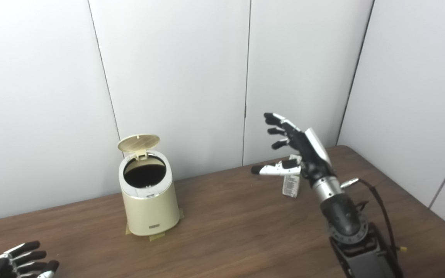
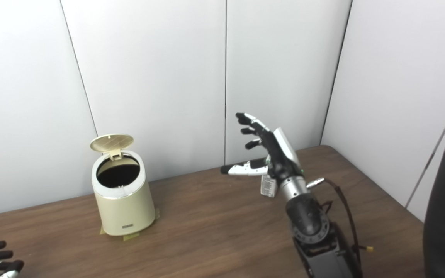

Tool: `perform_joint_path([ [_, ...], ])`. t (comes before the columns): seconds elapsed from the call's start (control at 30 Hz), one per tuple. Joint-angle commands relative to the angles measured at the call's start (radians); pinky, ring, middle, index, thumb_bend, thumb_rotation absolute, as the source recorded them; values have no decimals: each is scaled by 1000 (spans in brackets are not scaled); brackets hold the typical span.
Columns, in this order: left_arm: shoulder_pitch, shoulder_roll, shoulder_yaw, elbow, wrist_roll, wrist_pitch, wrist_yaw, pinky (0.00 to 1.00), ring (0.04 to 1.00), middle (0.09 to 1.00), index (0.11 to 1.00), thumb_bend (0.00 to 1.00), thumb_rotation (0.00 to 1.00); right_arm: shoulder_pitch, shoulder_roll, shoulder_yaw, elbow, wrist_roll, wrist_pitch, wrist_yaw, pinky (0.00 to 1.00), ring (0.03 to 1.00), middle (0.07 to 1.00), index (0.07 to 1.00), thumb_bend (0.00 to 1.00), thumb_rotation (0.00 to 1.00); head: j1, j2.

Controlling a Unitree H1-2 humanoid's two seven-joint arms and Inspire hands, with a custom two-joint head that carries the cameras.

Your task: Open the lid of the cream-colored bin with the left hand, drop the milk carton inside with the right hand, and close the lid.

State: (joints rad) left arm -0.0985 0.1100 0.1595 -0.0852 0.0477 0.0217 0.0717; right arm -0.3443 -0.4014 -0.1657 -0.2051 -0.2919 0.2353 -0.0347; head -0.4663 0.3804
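right hand (image 1: pixel 298 148): raised above the table, fingers spread apart and pointing up-left, thumb stuck out to the left; holds nothing, wide
right hand vs carton: hand sits in front of the milk carton (image 1: pixel 291 186) in both views, thumb crossing its top part; cannot tell if it touches (looks like it's just in front, not gripping)
right arm (image 1: pixel 342 216): comes up from the bottom right corner, silver wrist, black forearm, dark cable looping off the wrist side
milk carton: small, white with printed side panel, standing upright on the table (image 1: pixel 238 231), right of centre, toward the back edge; well apart from the bin
cream-colored bin (image 1: pixel 149 200): left of centre on the table, upright, yellowish tape tabs at its base
lid (image 1: pixel 138 143): flipped up, standing open at the back of the bin, hinged at the rear rim
bin opening: dark inside, contents not visible
left hand (image 1: pixel 17 264): bottom left corner, low near the table edge, only partly in view; fingers slightly apart, nothing in it (well apart from the bin)
table: brown wood grain, corner at the back right
wall (image 1: pixel 168 77): white panels behind with dark seams
far right edge: dark blurred shape in the right eye view, cannot tell what
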Motion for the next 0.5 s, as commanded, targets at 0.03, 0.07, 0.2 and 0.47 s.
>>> perform_joint_path([
  [0.03,-30,6,5,-2,-15,-60,5,432,525,580,637,567,17,-68,-44,-36,2,16,24,4,668,807,862,849,758,169,-7,0],
  [0.07,-30,8,7,-2,-18,-58,4,438,531,580,634,573,27,-76,-54,-41,10,20,41,12,669,820,872,853,755,168,-10,1],
  [0.2,-31,11,9,-8,-27,-45,0,424,515,567,560,543,59,-101,-101,-37,69,31,74,51,709,879,911,883,783,166,-26,9],
  [0.47,-30,7,14,-30,-48,-18,-1,428,512,539,494,505,72,-131,-126,-26,210,82,53,90,774,939,963,932,816,176,-33,19],
])
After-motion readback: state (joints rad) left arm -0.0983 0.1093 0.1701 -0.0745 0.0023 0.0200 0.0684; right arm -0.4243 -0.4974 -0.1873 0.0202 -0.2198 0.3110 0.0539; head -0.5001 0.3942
